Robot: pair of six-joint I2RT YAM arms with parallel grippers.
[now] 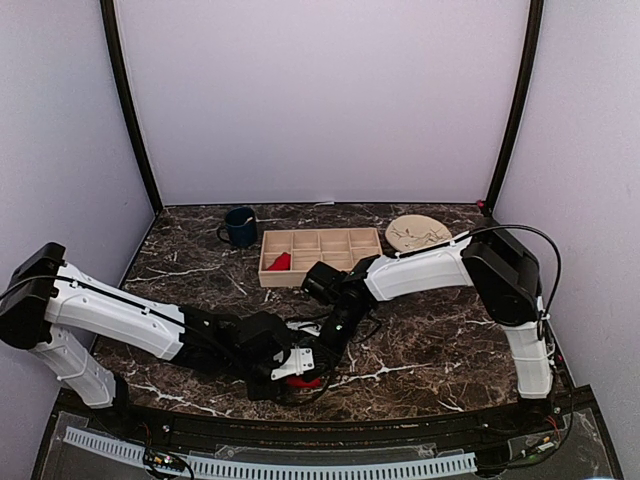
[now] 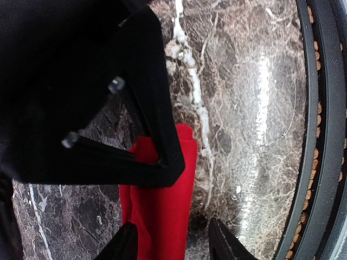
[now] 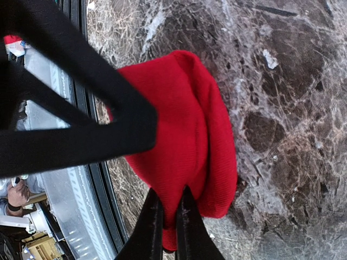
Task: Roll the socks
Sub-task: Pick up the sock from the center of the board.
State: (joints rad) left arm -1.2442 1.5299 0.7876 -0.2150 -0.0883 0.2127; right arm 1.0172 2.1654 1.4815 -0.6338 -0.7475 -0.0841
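Where both arms meet at the near middle of the surface, one red sock is found lying on the dark marbled top, close to the front edge rail. The sock is folded over on itself into a thick, rounded bundle.

The right pincer is brought together on the red sock. Its two fingertips are pressed against each other over a fold of fabric at the edge of the bundle, and red cloth is seen pinched between them.

The left pincer is held apart. Its two fingers are set on either side of the red sock, which lies between them and closer to one finger than to the other. Whether that finger touches the fabric cannot be told. In the left wrist view, the black frame of the right pincer is seen crossing over the upper part of the sock.

A second sock, also red, is placed in a compartment at the left end of the wooden tray. The tray is positioned beyond the two pincers, toward the back of the surface. A dark blue mug is stood upright just behind the tray's left corner. A round tan plate is laid just beyond the tray's right end.
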